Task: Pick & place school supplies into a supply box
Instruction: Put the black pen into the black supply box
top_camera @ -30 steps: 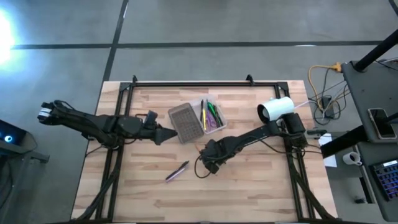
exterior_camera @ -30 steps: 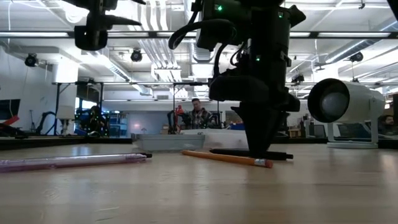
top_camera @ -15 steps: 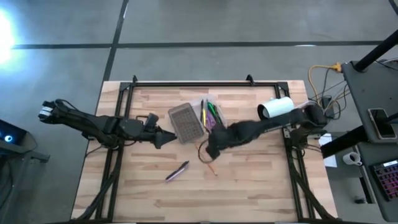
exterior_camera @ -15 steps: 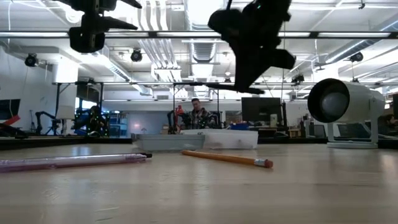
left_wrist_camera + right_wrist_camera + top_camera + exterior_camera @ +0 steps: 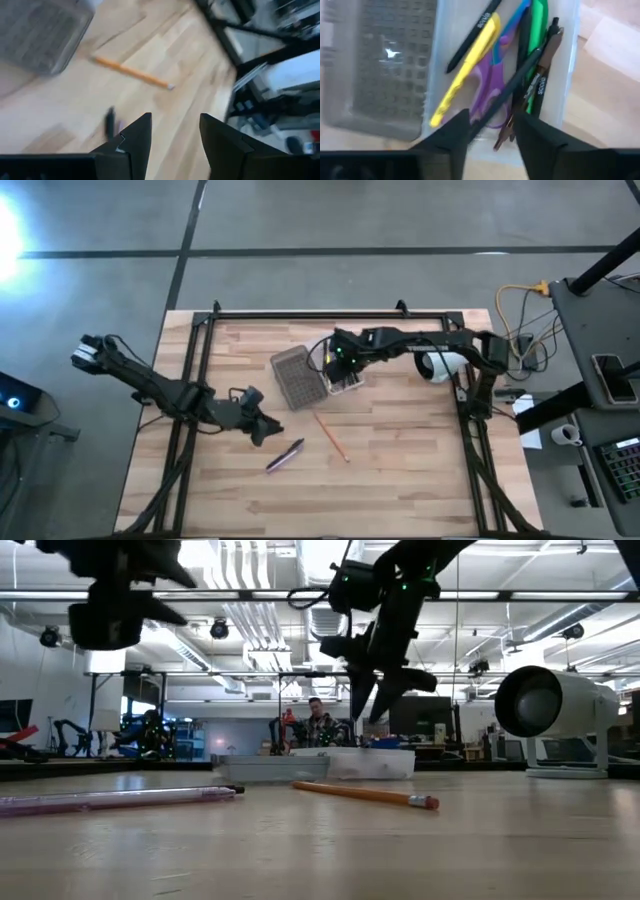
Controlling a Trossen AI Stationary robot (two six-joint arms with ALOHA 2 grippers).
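Note:
The supply box (image 5: 315, 375) lies open at the table's far middle, grey ribbed half (image 5: 385, 70) beside clear half (image 5: 570, 75). In the clear half lie a yellow pen (image 5: 470, 65), a green pen (image 5: 538, 30), purple scissors (image 5: 490, 85), a brown pen (image 5: 540, 85) and a dark pen (image 5: 520, 70) slanting over them. My right gripper (image 5: 340, 360) hangs open above this half, pointing down; the dark pen's end shows between its fingers. An orange pencil (image 5: 332, 436) and a purple pen (image 5: 285, 455) lie on the table. My left gripper (image 5: 262, 430) hovers open beside the purple pen.
A white cylinder (image 5: 445, 360) lies on the table's right side, close to the right arm. A black metal frame (image 5: 300, 313) runs round the tabletop. Bare wood spreads along the near edge. A person (image 5: 320, 725) sits far behind the table.
My right gripper has lifted the dark pen off the table's middle, carried it up and toward the far edge over the box, and opened; the pen now lies in the clear half. My left gripper has sunk and gone toward the near edge, closer to the purple pen.

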